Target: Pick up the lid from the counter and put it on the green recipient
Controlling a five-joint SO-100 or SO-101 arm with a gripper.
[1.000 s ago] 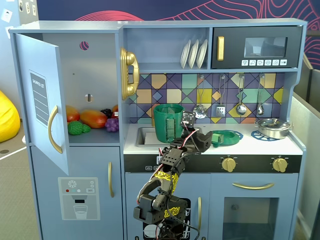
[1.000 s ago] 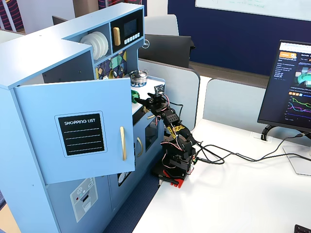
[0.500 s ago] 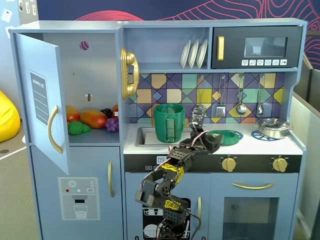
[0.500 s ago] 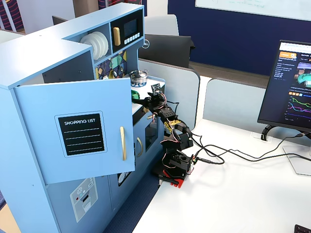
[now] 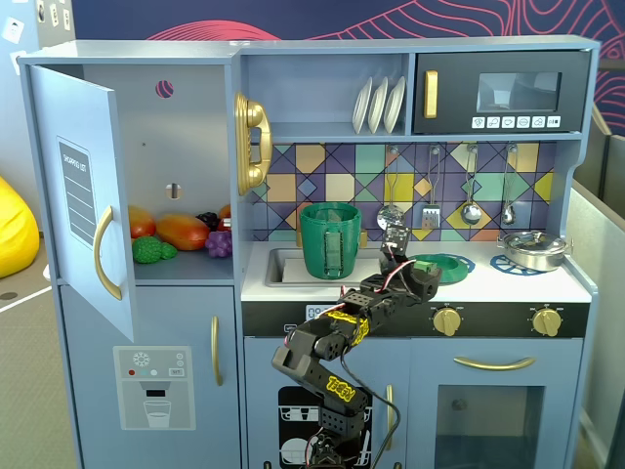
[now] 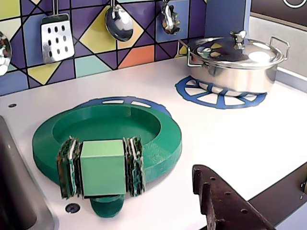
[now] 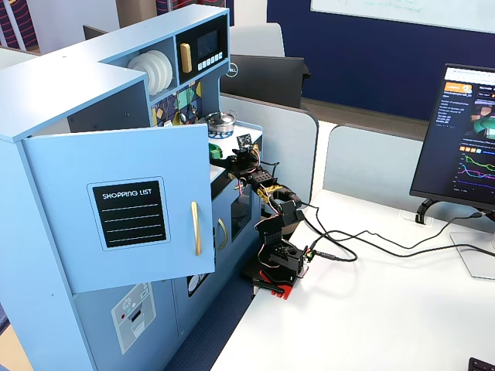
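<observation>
Lid (image 6: 158, 143) lies flat on the white counter (image 6: 268, 139), apparently upside down, its hollow side up, over a blue burner ring (image 6: 125, 102) of which only the far edge shows. It looks like light, stiff moulded plastic with a smooth and probably slippery rim, so a grip on the flat edge could slide. A square light-green block (image 6: 103, 166) with ribbed dark flanks stands at its near edge in the wrist view; that looks the best place to take hold.

In the front fixed view the gripper (image 5: 422, 268) hangs just near of the lid. Only one dark finger (image 6: 225, 201) enters the wrist view at bottom right, so I cannot tell whether the claw is spread or pressed together.

To the left, the green recipient (image 5: 329, 239) stands upright by the sink (image 5: 280, 266), well apart from the lid. On the right, a shiny silver pan (image 6: 235, 64) sits on a second burner ring (image 6: 211, 96), clear of the path. Utensils (image 6: 117, 21) hang on the far wall behind.
</observation>
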